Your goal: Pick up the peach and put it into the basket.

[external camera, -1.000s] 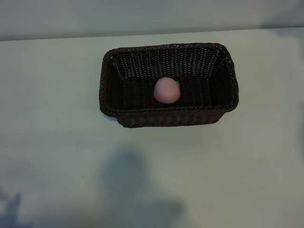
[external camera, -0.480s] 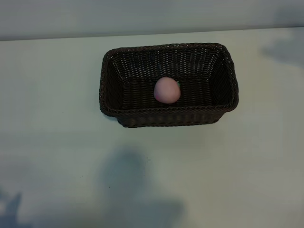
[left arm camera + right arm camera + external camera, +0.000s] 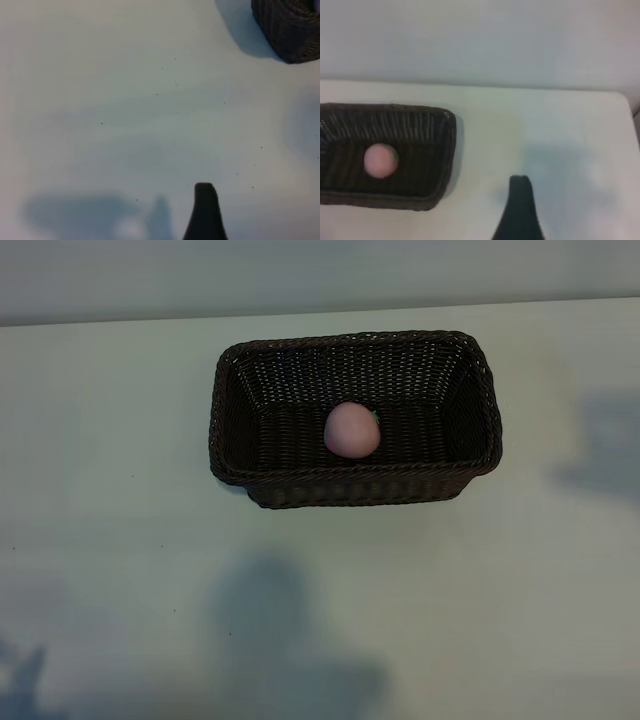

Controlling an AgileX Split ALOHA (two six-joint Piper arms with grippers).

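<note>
The pale-pink peach (image 3: 351,429) lies inside the dark woven basket (image 3: 300,472), near the middle of its floor. The exterior view shows neither arm, only their shadows on the table. In the right wrist view the peach (image 3: 380,160) rests in the basket (image 3: 451,150), and my right gripper (image 3: 481,220) is open and empty beside the basket, over bare table, with one dark finger (image 3: 520,205) showing. My left gripper (image 3: 161,220) is also open and empty, one finger (image 3: 205,210) in view, well away from a corner of the basket (image 3: 290,25).
The pale table (image 3: 120,540) spreads round the basket on all sides. Its far edge meets a light wall (image 3: 300,275). Soft shadows lie on the near part and at the right side of the table.
A shadow at the table's right side has slid from the far corner toward the middle. The peach and the basket have not moved.
</note>
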